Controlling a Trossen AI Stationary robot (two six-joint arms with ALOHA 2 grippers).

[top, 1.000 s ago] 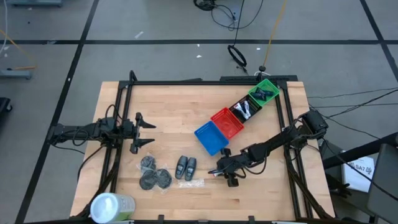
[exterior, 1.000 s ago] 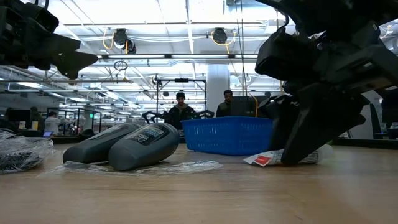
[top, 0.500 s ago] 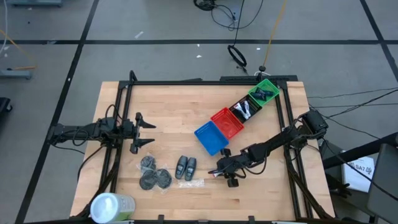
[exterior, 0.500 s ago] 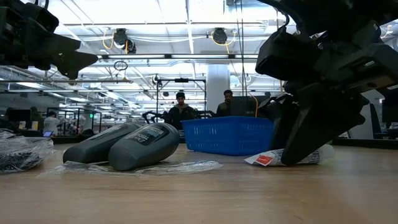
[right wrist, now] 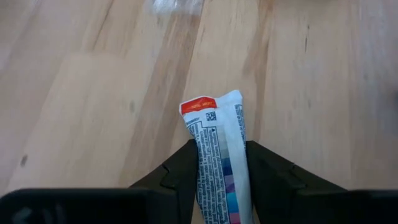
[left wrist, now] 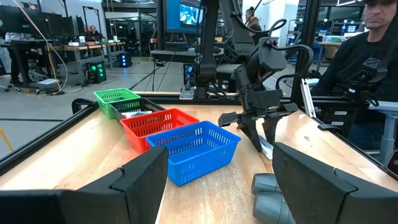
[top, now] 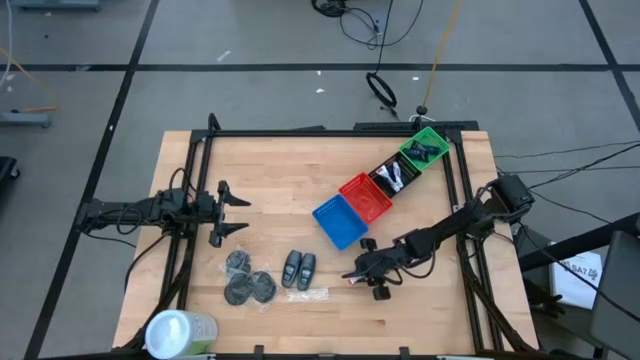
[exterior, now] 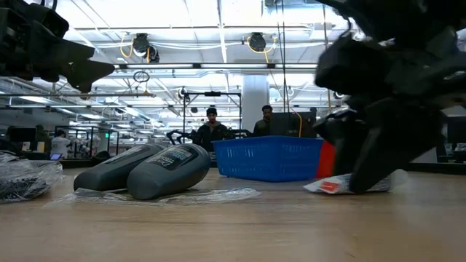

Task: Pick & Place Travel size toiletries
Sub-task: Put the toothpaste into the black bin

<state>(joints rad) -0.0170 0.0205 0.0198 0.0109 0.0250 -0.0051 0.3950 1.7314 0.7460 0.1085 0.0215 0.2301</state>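
The right gripper (top: 357, 275) pinches a small white tube (right wrist: 219, 155) with a red end, the tube's long axis running straight out along the line of the fingers (right wrist: 179, 171), so its red end leads and its tail sits clamped between them, low over the wooden table (top: 430, 320). The blue basket (top: 338, 221) lies just beyond and above this gripper in the high view, near but apart, so I judge the carry is short. The left gripper (top: 238, 214), jaws spread and holding nothing, waits well apart across the table.
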